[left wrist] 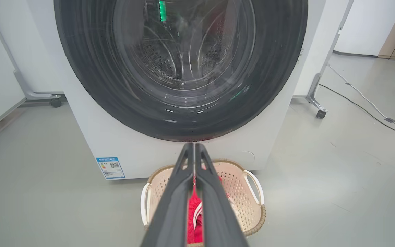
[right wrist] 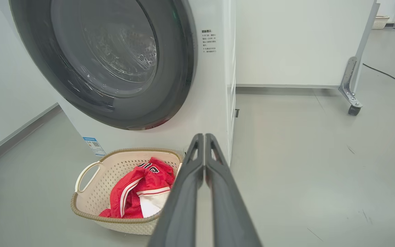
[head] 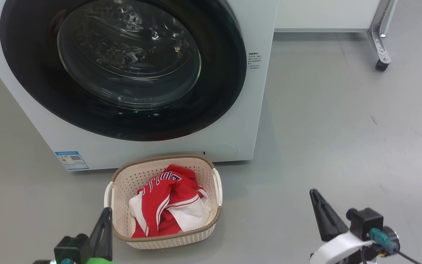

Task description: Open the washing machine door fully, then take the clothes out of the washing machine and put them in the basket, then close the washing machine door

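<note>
washing machine (head: 159, 150) 1 | door (head: 123, 69) 1 | basket (head: 167, 239) 1 | clothes heap (head: 167, 205) 1 | left pincer (head: 105, 215) + right pincer (head: 315, 197) = 2

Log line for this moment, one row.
door: closed | clothes: in basket | left end effector: shut, empty | right end effector: shut, empty

even, bright overhead light; glare streaks the washing machine door (left wrist: 180, 68), slightly blurred in the left wrist view.

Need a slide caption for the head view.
Door shut, jerseys in basket, left gripper and right gripper shut, empty.
</note>
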